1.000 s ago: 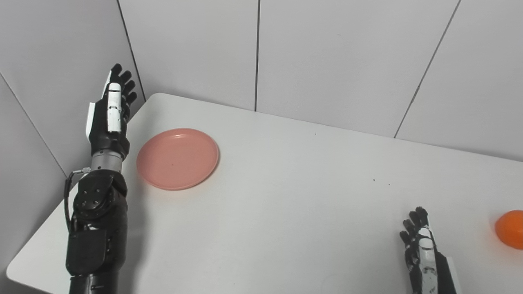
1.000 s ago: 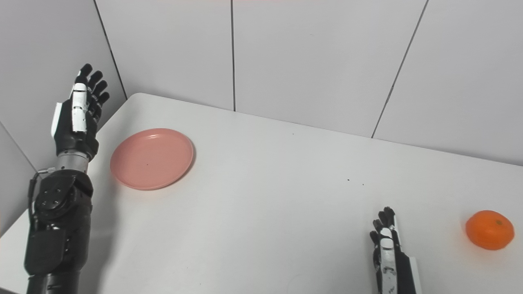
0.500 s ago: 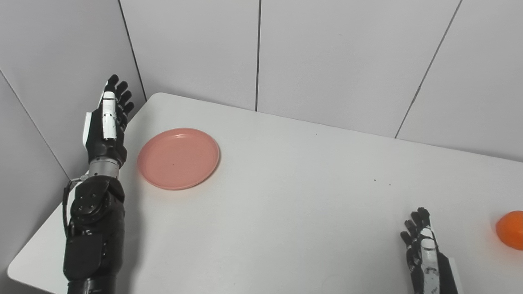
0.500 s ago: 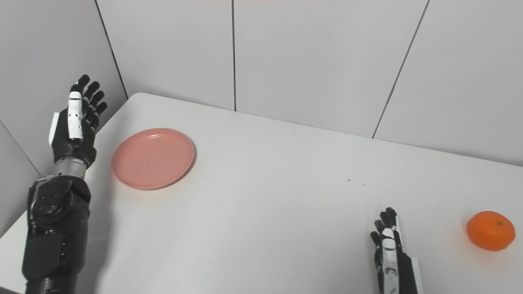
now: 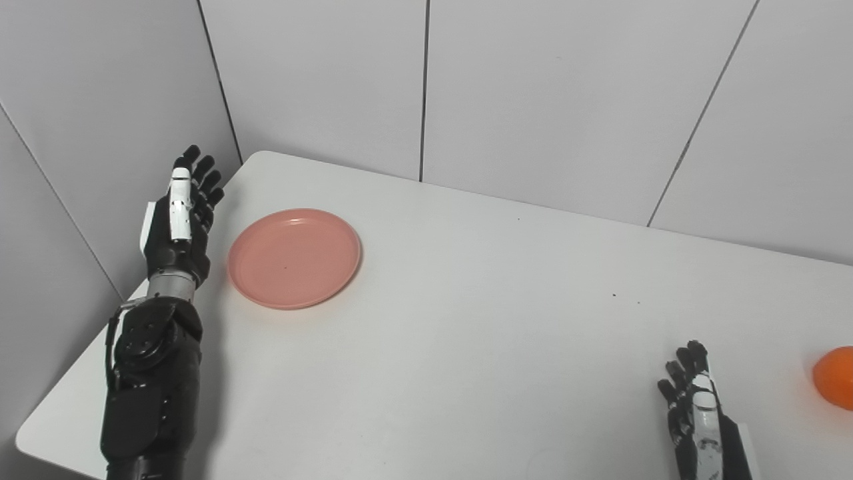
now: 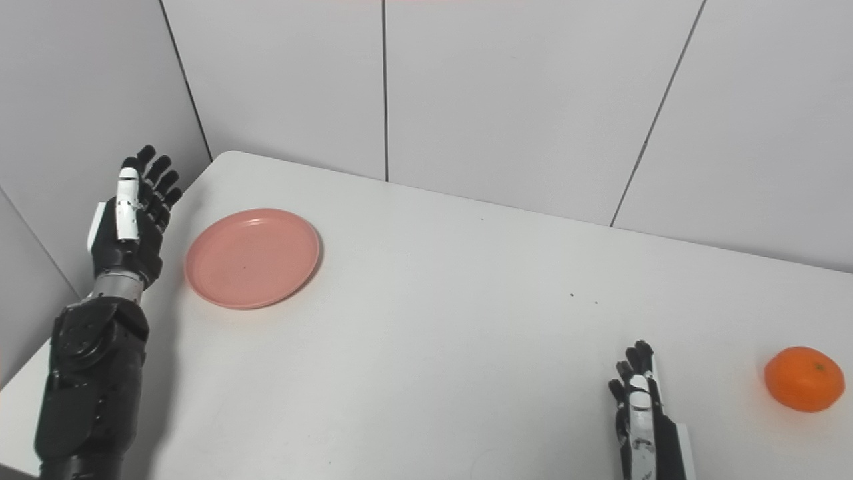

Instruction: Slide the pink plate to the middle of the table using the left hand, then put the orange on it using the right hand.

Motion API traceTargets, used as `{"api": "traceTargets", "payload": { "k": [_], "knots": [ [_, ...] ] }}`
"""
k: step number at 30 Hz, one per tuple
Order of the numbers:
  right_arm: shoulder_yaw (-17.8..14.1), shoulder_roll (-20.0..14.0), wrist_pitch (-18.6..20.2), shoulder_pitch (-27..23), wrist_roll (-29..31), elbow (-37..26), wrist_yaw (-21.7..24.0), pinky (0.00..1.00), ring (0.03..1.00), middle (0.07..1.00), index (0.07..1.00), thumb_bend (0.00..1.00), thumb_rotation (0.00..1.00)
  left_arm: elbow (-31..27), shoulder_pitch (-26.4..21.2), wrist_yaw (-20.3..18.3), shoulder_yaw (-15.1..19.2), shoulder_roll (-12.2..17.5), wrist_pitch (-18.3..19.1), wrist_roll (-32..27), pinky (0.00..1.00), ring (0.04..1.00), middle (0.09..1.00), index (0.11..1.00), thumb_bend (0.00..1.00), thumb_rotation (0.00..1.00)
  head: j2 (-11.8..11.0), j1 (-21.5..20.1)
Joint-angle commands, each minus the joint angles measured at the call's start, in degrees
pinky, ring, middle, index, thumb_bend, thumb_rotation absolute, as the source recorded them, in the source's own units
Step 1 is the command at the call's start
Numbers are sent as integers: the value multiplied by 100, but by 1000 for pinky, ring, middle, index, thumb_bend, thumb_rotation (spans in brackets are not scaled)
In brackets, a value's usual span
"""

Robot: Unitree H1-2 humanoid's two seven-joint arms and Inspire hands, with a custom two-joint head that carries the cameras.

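Pink plate (image 5: 294, 259) (round, smooth, shallow) on matte white table (image 5: 466, 347)

In front of me is a white table (image 6: 426, 347) with rounded corners, pushed close to grey panelled walls (image 6: 506, 93). A pink plate (image 6: 252, 257) lies flat on it near my far left corner. An orange (image 6: 804, 379) sits on it well apart, at my near right. A few tiny dark specks (image 6: 572, 294) dot the top.
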Motion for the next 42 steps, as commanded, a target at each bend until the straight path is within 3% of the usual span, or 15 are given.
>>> {"api": "traceTargets", "payload": {
  "k": [1, 12, 42],
  "knots": [
    [-18, 1, -101, -33, 44, -193, 48, 1000, 1000, 1000, 1000, 131, 1000, -2, -96, -97, 32, 202, -259, -46, 954, 949, 945, 928, 337, 1000, -3, 4],
    [-23, -7, -159, -23, 95, -158, 73, 1000, 1000, 1000, 1000, 123, 1000, 346, -37, -242, 104, 293, -478, -155, 972, 951, 945, 925, 319, 1000, 0, 18],
    [-56, -30, -106, -55, 104, -170, 41, 1000, 1000, 1000, 1000, 126, 1000, 1050, -129, -467, 108, 322, -164, -761, 975, 967, 956, 947, 299, 1000, 36, 58]
  ]
}}
